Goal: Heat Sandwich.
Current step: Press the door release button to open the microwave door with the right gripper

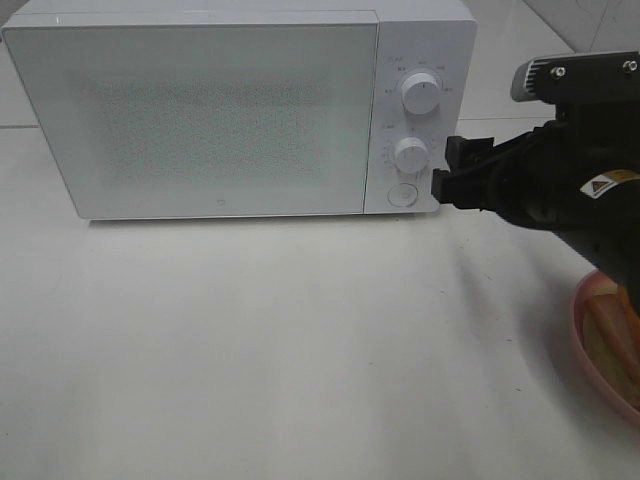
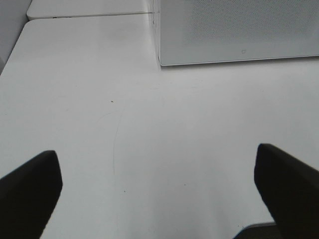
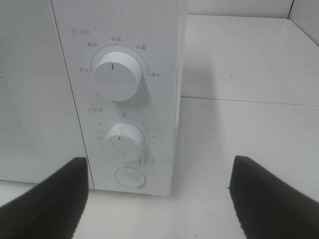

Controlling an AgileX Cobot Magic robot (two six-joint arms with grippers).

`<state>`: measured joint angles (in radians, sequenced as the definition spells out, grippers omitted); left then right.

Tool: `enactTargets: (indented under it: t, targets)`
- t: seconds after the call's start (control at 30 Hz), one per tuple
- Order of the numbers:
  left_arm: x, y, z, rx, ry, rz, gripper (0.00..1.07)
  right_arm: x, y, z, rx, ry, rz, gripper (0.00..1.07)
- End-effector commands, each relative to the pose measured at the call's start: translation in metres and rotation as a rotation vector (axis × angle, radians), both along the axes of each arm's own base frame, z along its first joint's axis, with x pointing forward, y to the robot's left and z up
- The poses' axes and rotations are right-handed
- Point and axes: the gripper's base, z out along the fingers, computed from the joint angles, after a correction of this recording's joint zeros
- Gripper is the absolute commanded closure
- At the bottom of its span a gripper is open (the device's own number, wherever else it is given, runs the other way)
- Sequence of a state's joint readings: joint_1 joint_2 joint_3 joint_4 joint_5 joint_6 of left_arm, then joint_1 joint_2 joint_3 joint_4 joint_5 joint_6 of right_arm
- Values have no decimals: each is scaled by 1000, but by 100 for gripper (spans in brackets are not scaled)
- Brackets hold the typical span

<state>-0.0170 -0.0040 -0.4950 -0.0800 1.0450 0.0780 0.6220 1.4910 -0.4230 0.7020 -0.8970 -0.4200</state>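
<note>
The white microwave (image 1: pixel 200 110) stands at the back of the table with its door closed. My right gripper (image 1: pixel 447 170) is open and empty, just right of the control panel at the height of the lower knob (image 1: pixel 411 155) and the round button (image 1: pixel 402 194). In the right wrist view the open gripper (image 3: pixel 159 199) faces the upper knob (image 3: pixel 116 74), lower knob (image 3: pixel 123 142) and button (image 3: pixel 129 177). The sandwich (image 1: pixel 605 335) lies on a pink plate (image 1: pixel 592 375) at the right edge, partly hidden by the right arm. My left gripper (image 2: pixel 159 194) is open and empty over bare table.
The white tabletop (image 1: pixel 280 340) stretches in front of the microwave. In the left wrist view the microwave's front lower corner (image 2: pixel 164 59) shows, with a table seam (image 2: pixel 89 15) behind it. A tiled wall corner (image 1: pixel 590 20) lies at the back right.
</note>
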Motion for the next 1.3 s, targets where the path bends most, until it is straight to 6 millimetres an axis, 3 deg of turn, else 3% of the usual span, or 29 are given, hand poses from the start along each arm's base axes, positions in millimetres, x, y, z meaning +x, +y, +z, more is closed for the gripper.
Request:
enactTargets:
  t: [0.03, 0.43, 0.93, 1.1, 1.3]
  targets:
    - [-3, -1, 0, -14, -25, -3, 9, -1, 3, -4, -18, -16, -15, 31]
    - [-3, -1, 0, -14, -25, -3, 9, -11, 25, -31, 13, 27, -66, 31]
    - [-3, -1, 0, -14, -25, -3, 9, -19, 33, -34, 42, 52, -58, 31]
    - [-3, -1, 0, -14, -25, -3, 9, -19, 33, -35, 188, 73, -102, 31]
    - [-3, -1, 0, -14, -25, -3, 9, -21, 35, -39, 553, 164, -216, 35]
